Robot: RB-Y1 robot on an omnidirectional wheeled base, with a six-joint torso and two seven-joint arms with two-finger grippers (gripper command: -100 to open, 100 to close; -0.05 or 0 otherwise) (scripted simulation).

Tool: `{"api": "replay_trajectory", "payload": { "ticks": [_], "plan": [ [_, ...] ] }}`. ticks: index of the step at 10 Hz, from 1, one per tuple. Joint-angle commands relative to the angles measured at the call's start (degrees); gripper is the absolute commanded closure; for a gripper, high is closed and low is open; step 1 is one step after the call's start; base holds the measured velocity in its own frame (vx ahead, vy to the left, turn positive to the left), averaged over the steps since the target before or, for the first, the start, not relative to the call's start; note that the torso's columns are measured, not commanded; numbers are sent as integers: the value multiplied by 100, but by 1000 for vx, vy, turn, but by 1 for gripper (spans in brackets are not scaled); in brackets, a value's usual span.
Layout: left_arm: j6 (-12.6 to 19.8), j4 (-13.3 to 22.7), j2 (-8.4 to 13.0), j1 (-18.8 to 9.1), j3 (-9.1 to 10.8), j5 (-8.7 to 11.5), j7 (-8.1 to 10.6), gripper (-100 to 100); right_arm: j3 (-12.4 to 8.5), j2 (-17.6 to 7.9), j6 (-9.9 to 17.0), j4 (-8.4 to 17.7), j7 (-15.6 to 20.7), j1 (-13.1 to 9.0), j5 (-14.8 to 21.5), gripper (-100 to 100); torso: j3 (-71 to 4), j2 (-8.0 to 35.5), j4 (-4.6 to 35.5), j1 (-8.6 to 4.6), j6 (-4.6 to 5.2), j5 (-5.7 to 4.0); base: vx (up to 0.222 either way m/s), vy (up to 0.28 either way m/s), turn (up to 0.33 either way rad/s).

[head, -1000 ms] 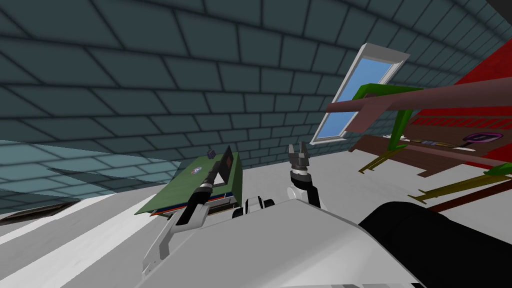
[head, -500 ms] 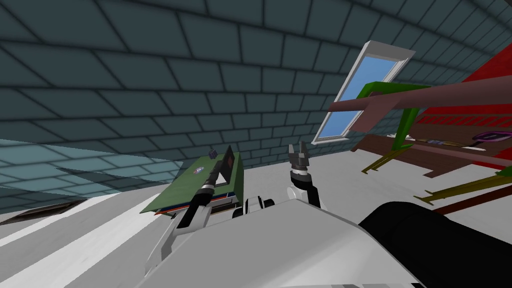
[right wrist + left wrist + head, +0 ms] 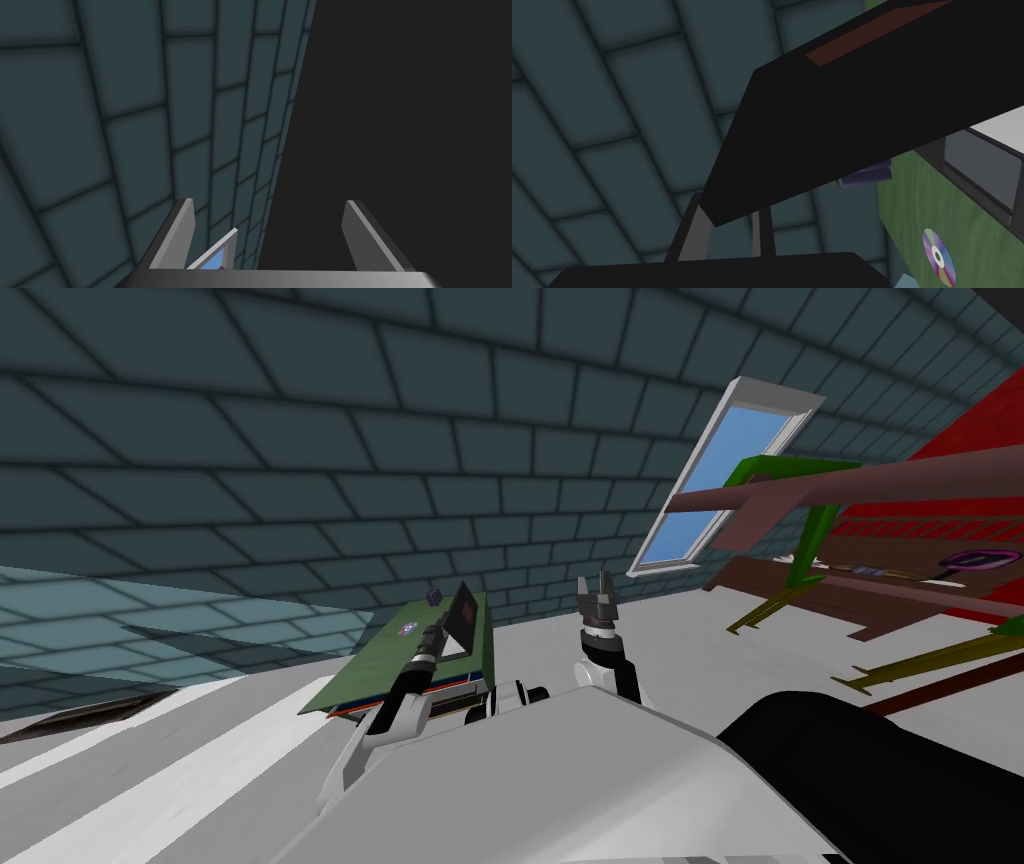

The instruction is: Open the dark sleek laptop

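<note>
1. Laptop [image 3: 461,616]: you find it on the green counter [image 3: 385,666], toward that counter's far right side. Its black lid [image 3: 837,115] stands steeply tilted up from the base and shows a reddish screen face. The base beneath it looks white and grey.
2. Left fingers [image 3: 689,235]: these are close together and clamped on a corner of the lid, which lies between them. In the head view, your left arm [image 3: 402,683] reaches forward over the counter's near edge to the laptop.
3. Right fingers [image 3: 604,585]: these stand wide apart with nothing between them, as the right wrist view [image 3: 175,235] also shows. This arm points upward, to the right of the counter and well apart from the laptop.
4. Disc [image 3: 938,256]: a shiny, rainbow-tinted disc lies flat on the counter, left of the laptop [image 3: 408,628].
5. Purple thing [image 3: 868,176]: a small object sits at the counter's far edge, beyond the lid [image 3: 433,594]. You cannot tell what it is.
</note>
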Motion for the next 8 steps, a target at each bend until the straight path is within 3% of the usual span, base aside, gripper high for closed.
{"api": "replay_trajectory", "payload": {
  "ticks": [1, 2, 5, 8],
  "plan": [
    [54, 38, -49, -28, 3, 86, 87, 100, 0, 0, 0, 0, 0, 0, 0, 0, -3, -2, 8, -26, 11, -11, -8, 64, 16],
    [-60, 322, -146, -255, 150, 176, 175, 100, 1, 1, 0, 0, 0, 1, 0, 0, 3, 11, 15, -71, 20, -24, -52, 79, -202],
    [-184, 749, -242, -480, 281, 257, 241, 100, 2, 1, 0, 0, 0, -2, 0, 0, 34, 65, 44, -68, 19, -32, -73, 57, -68],
    [-432, 1282, -433, -928, 543, 418, 374, 100, 1, 1, 0, 0, 0, -1, 0, 0, 31, 59, 43, -52, 6, -29, -68, 66, -109]
  ]
}}
